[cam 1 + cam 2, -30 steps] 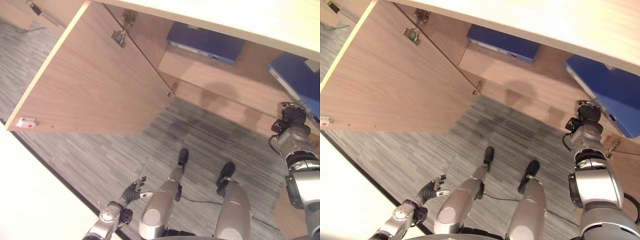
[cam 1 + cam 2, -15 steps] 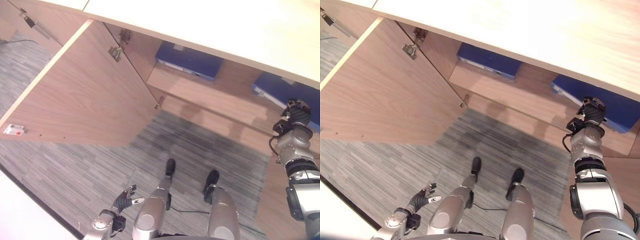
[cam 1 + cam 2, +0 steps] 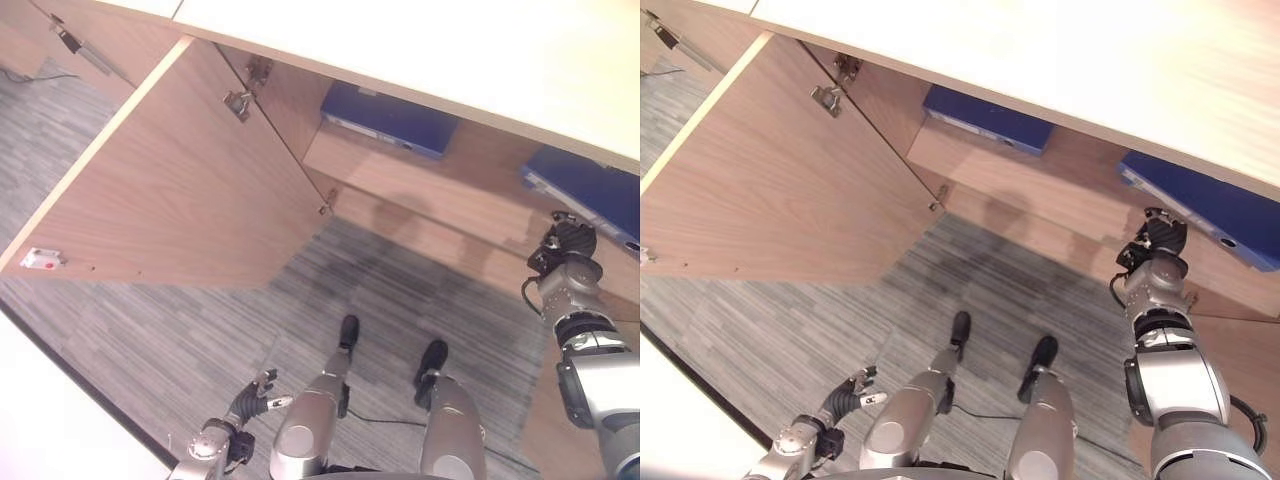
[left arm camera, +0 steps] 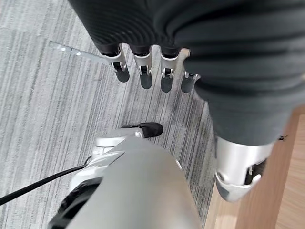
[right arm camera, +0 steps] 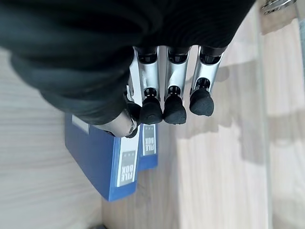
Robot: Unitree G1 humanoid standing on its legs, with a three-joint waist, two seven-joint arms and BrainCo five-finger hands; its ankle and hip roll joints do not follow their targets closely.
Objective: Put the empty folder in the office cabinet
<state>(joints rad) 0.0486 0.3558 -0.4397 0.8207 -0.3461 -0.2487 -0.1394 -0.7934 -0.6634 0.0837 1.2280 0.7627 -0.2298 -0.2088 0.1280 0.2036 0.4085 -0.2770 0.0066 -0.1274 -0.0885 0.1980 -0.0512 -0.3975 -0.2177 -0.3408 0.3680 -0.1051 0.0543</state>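
Left eye view: grey striped carpet (image 3: 180, 330) before wooden office cabinet (image 3: 430, 215), door (image 3: 190, 180) swung open. Blue folder (image 3: 390, 112) lies on cabinet shelf near door hinge; second blue folder (image 3: 590, 195) at shelf's far end. Right hand (image 3: 566, 238) just below second folder, not touching.

Right eye view: left hand (image 3: 853, 391) low over carpet, well apart from cabinet.

Left wrist view: fingers (image 4: 145, 76) straight, relaxed, nothing held.

Right wrist view: fingers (image 5: 174, 107) nearly closed, empty, w/ folders beyond.

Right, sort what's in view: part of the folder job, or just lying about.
Job: blue folder at the cabinet's right; right hand, nearly closed, beside it; cabinet; its open door.
Just there: second blue folder further left; left hand, low; carpet.
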